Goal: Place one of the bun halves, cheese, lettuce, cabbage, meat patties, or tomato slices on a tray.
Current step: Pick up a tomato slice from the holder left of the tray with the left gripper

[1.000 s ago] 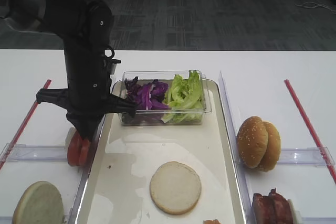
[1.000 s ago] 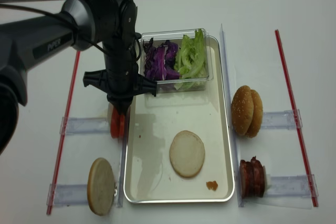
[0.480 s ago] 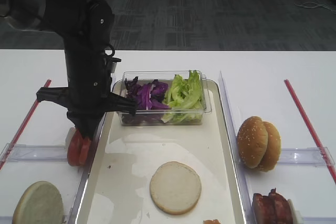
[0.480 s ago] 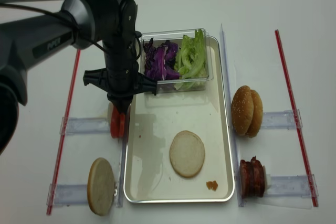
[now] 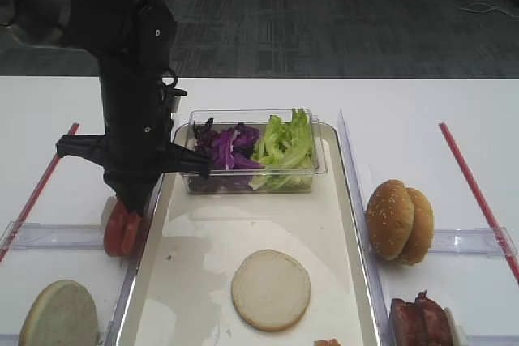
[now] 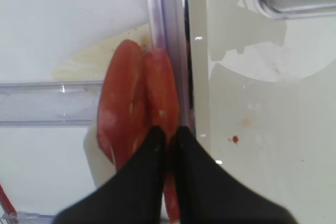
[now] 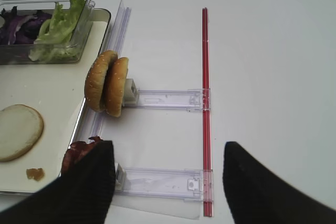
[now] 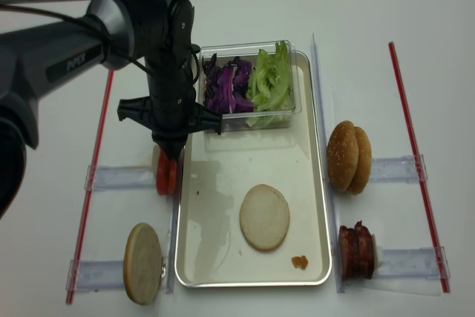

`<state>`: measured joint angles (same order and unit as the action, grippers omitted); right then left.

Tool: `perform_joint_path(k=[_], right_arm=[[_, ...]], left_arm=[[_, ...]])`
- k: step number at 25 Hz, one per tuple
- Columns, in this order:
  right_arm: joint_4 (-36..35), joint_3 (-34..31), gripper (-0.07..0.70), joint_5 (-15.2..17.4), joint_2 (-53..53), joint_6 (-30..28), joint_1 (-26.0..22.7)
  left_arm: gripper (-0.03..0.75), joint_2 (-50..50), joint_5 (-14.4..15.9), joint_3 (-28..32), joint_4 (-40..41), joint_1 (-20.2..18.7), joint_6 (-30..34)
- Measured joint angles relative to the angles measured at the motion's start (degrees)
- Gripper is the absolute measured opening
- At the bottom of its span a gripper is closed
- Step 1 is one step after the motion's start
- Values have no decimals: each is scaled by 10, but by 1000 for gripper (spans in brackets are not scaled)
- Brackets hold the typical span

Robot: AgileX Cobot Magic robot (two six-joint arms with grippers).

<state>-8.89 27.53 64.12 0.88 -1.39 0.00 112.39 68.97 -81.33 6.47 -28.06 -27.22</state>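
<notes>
The left pincer (image 6: 167, 139) points straight down at the left rim of the tray (image 8: 315, 183), left of centre in the realsense high view, its fingers pressed together on the upper edge of one of the tomato slices (image 6: 160, 103). The slices stand on edge in a pair, just outside the tray rim, against a clear plastic holder (image 8: 119, 177) on the white worktop (image 8: 415, 57). On the tray, a pale bun half (image 8: 264, 217) lies flat in the lower middle, and a clear box (image 8: 286, 113) at the upper end holds purple cabbage (image 8: 224, 87) on its left and green lettuce (image 8: 271, 79) on its right. Right of the tray, two sesame bun halves (image 8: 350, 157) stand on edge; below them stand the meat patties (image 8: 355, 250). Another pale bun half (image 8: 142, 263) stands at lower left. The right pincer (image 7: 168, 182) is spread wide, holding nothing, at the bottom of the right wrist view.
</notes>
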Motion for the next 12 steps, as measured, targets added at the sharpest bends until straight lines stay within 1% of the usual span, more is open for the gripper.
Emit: perform_joint_path(k=[2,12], right_arm=[[0,0,454,0,0,0,0],[0,0,454,0,0,-1,0]], left_arm=[[53,0,1,-1,0,0,0],[46,-37,3,-17,3,0,2]])
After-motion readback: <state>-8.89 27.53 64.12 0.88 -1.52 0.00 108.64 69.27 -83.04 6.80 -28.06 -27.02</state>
